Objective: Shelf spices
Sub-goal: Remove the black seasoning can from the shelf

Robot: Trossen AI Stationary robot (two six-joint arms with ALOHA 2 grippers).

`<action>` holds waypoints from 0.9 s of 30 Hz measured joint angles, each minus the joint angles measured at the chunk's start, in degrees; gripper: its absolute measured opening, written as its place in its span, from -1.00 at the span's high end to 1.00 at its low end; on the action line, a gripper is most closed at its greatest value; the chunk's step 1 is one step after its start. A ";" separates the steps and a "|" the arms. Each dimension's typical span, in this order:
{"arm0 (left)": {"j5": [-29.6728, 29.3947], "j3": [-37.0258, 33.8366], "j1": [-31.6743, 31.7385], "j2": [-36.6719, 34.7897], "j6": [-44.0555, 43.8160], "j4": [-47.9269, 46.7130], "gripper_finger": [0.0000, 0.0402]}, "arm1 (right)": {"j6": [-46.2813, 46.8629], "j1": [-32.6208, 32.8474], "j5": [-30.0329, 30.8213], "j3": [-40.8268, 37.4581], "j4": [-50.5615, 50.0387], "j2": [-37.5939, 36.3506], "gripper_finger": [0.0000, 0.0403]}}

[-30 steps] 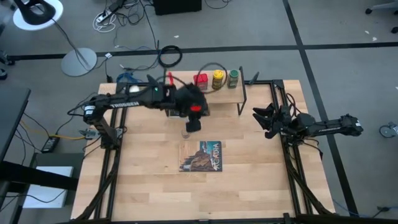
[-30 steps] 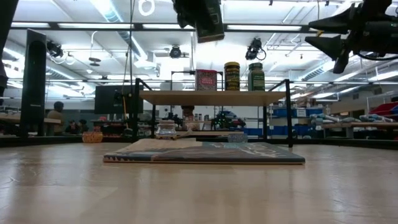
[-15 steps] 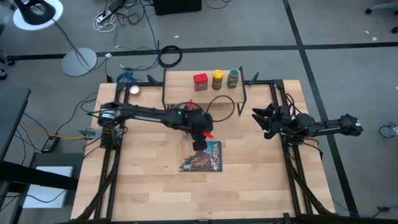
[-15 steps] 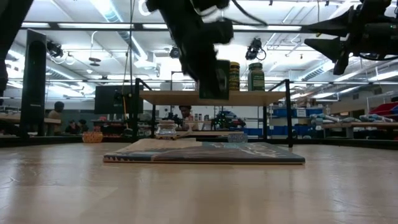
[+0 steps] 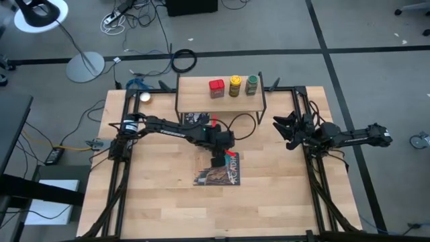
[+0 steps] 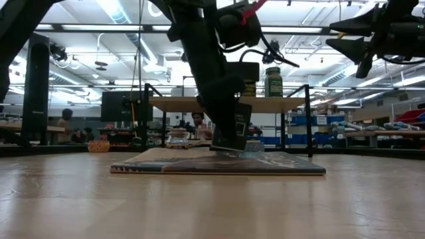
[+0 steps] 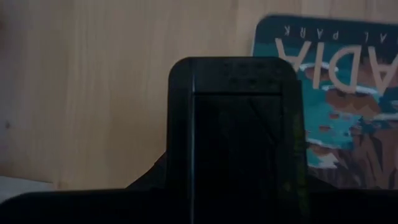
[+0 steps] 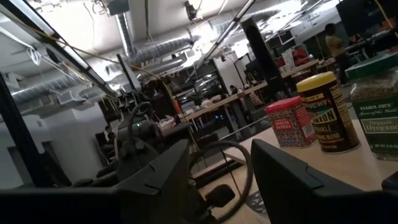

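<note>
My left gripper [image 5: 219, 158] is shut on the black tin [image 6: 234, 126], low over the picture-covered book [image 5: 218, 169] in the table's middle. In the left wrist view the black tin [image 7: 236, 124] fills the centre, with the book [image 7: 339, 93] beside it. The light wooden shelf [image 5: 201, 94] stands at the far edge and carries the red tin [image 5: 216, 88], the yellow-capped jar [image 5: 235, 85] and the green-capped jar [image 5: 252, 84]. The tiny clear jar [image 6: 177, 138] stands on the table behind the book. My right gripper [image 5: 279, 131] waits open at the right edge, raised. My left gripper has the black tin's upper part [image 6: 229, 106] between its two fingers, coming steeply from above and slanting from the table's left. The tin hangs tilted below the fingers. Its lower end [image 6: 229, 147] reaches the book's cover; whether it rests there I cannot tell.
A small round white thing [image 5: 144, 96] lies at the table's far left corner. Black arm frames run along the left edge [image 5: 117, 175] and the right edge [image 5: 322, 181]. Bare wood lies near the front edge [image 5: 215, 208]. A person [image 6: 63, 123] shows in the room beyond.
My left gripper has come down from shelf height and toward the table's near edge, carrying the black tin, and has tipped to point more steeply down. The tin now hangs just at the book's cover. My right arm has kept still.
</note>
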 joint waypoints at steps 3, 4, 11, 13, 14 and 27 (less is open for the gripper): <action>-1.15 0.05 0.28 -0.02 0.04 0.44 0.40 | 0.00 0.01 0.00 -0.01 -0.25 0.01 0.13; -1.21 0.05 0.41 -0.02 0.04 0.42 0.40 | 0.00 0.01 0.00 -0.01 -0.25 0.01 0.13; -2.00 -3.84 0.94 -0.07 0.04 2.75 0.40 | 0.02 -0.01 -0.02 -0.01 -0.27 0.01 0.13; -1.46 -5.16 1.01 -0.18 -0.10 4.79 0.40 | 0.01 -0.01 -0.04 -0.01 -0.28 0.01 0.13; -1.43 -6.05 1.03 -0.30 -0.15 5.86 0.40 | 0.02 0.00 -0.04 -0.01 -0.27 0.01 0.13; -1.11 -7.03 1.68 -0.30 0.60 7.35 0.29 | 0.02 0.00 -0.12 -0.01 -0.29 0.00 0.13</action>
